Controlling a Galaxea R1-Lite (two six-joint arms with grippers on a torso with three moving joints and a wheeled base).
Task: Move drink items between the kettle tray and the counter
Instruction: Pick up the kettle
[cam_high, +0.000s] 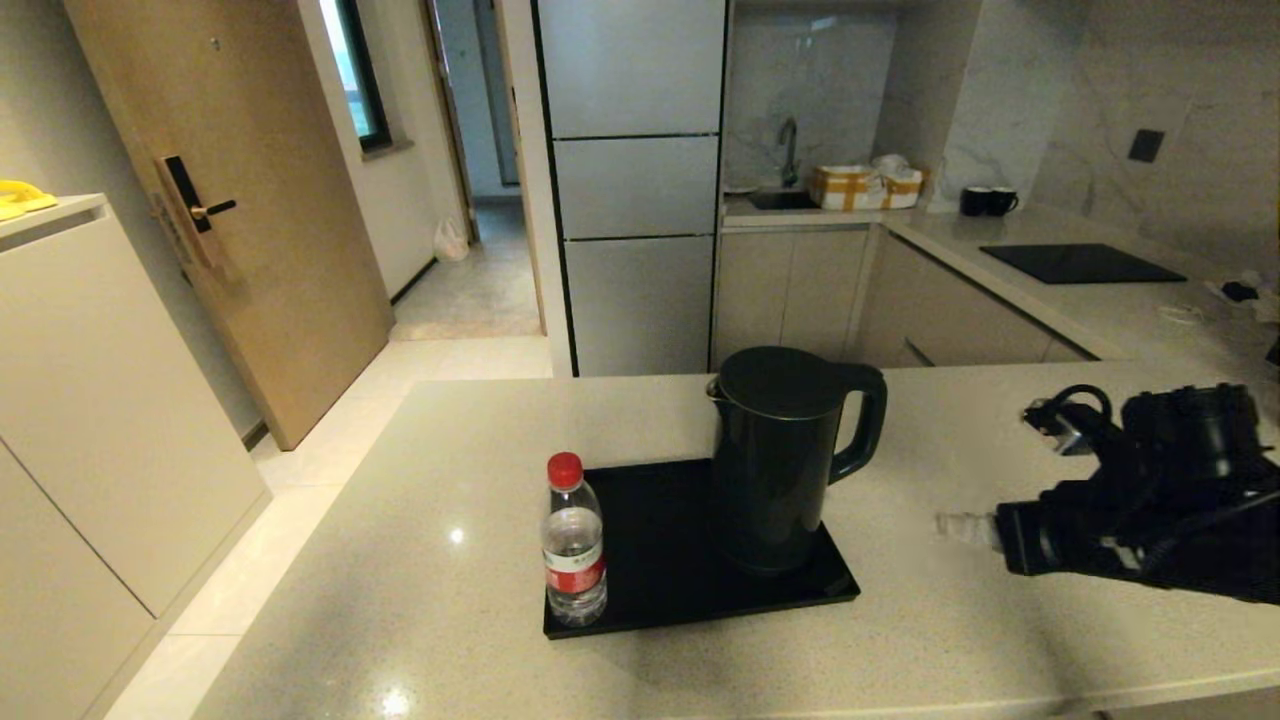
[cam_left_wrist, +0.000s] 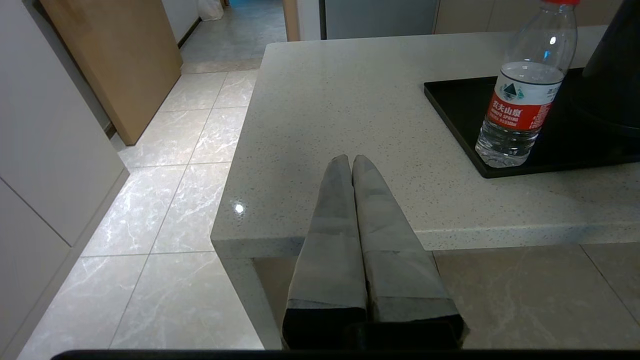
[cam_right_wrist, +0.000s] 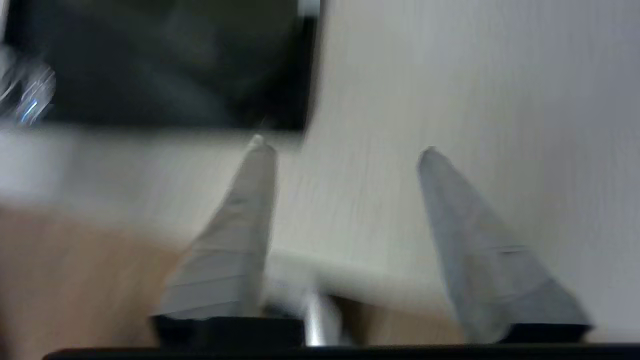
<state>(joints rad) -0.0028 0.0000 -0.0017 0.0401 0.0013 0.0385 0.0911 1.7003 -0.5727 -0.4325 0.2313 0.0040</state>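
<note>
The dark kettle (cam_high: 775, 460) stands upright on the black kettle tray (cam_high: 660, 570), handle pointing right; the base disc is hidden under it. On the tray's front left corner stands the red-capped water bottle (cam_high: 573, 545). My right gripper (cam_high: 948, 524) hovers low over the beige counter (cam_high: 420, 560), right of the tray, and is open and empty (cam_right_wrist: 342, 145). The tray's corner (cam_right_wrist: 165, 65) lies ahead of it. My left gripper (cam_left_wrist: 351, 159) is shut on nothing at the counter's front left corner, apart from the bottle (cam_left_wrist: 522, 95) and tray (cam_left_wrist: 460, 107). It does not show in the head view.
The far grey worktop carries a black cooktop (cam_high: 1080, 263), two black mugs (cam_high: 988, 201) and taped boxes (cam_high: 865, 186). A white cabinet (cam_high: 100, 400) stands at the left across a tiled floor gap. The counter's left edge (cam_left_wrist: 235, 165) drops to the floor.
</note>
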